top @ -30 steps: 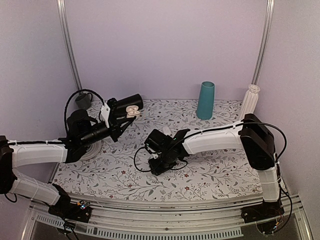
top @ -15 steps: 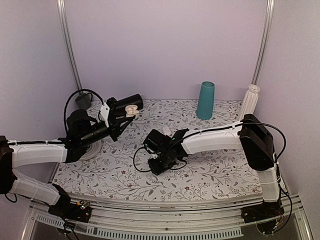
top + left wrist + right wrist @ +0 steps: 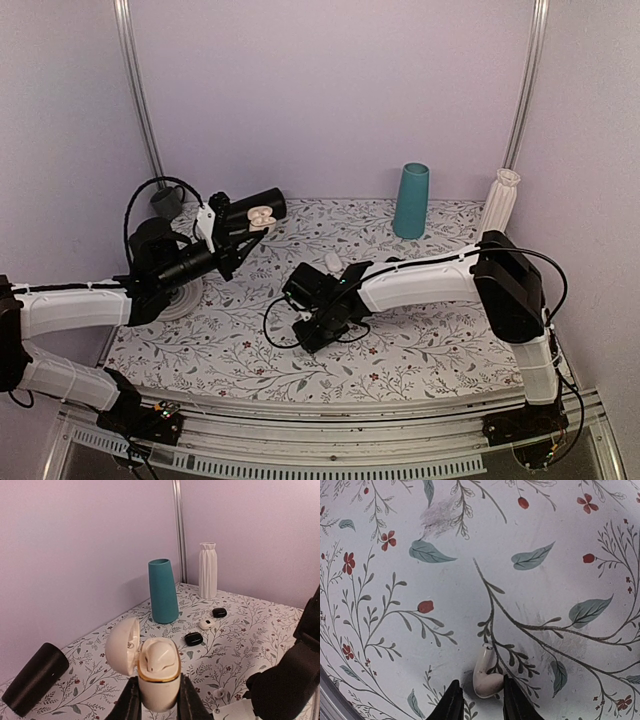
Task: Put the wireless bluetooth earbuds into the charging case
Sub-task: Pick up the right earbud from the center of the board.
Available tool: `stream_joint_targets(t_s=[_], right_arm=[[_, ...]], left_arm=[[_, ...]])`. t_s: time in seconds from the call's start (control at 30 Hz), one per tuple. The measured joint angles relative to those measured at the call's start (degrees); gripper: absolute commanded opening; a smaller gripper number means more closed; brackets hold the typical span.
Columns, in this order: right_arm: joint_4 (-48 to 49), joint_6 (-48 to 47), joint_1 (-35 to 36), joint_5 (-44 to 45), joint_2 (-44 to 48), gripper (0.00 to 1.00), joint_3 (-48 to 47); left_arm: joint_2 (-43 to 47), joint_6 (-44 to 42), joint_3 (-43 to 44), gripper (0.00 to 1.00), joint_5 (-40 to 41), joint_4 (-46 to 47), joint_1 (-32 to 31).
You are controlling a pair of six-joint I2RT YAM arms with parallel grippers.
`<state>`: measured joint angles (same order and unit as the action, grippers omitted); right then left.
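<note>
The charging case (image 3: 157,680) is a glossy, cream-white, rounded shell with a thin gold rim. It is clamped between the fingers of the left pincer (image 3: 156,702) and held above the table (image 3: 430,350). It stands upright with its long axis vertical and its mouth facing up. The domed lid swings open to the left in the left wrist view. One smooth white earbud (image 3: 159,657) sits in a well.

In the top view the case (image 3: 262,216) is only a pale speck, and the loose earbud cannot be seen there. The right wrist view shows this second earbud (image 3: 487,677) lying flat on the floral-printed table. Its bulb is towards the fingertips and its stem points away from them. The right pincer (image 3: 482,702) straddles it with jaws parted, leaving a dark sliver of gap on one side.

The left wrist view shows the tapered teal cup (image 3: 163,591), the ribbed white vase (image 3: 208,570), a matte black cylinder (image 3: 35,679) on its side and two small black round pieces (image 3: 193,639).
</note>
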<state>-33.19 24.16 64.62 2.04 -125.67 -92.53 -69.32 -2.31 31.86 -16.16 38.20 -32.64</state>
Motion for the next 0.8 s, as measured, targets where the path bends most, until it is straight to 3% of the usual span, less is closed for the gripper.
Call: stream_joint_targets(t_s=[0.47, 0.8], right_arm=[[0.0, -0.4, 0.0, 1.3, -0.3, 0.20, -0.2], [2.3, -2.6, 0.0, 2.5, -0.3, 0.08, 0.5]], left_arm=[[0.0, 0.0, 0.0, 0.00, 0.0, 0.0, 0.1], [-0.2, 0.0, 0.0, 0.00, 0.0, 0.0, 0.2]])
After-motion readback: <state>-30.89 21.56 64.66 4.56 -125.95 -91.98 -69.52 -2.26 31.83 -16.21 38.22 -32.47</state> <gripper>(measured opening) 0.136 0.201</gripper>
